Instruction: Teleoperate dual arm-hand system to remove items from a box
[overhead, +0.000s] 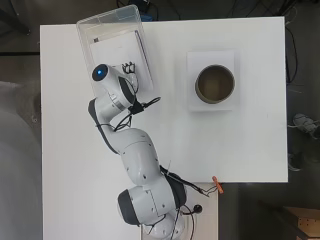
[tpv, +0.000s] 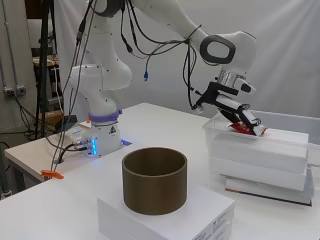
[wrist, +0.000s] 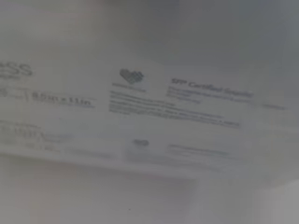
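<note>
Inside the clear plastic rectangular box (tpv: 260, 150) at the table's far corner | small red-and-white flat packet (tpv: 244, 128) sits under your black and white hand (tpv: 235, 112), fingers apparently curled round it, though the view is poor | lift straight up, clear the box wall, then carry toward the brown cylindrical pot (tpv: 155, 180).

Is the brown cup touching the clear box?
Apart. The overhead view shows the brown cup on its own white block, with bare table between it and the clear box.
</note>
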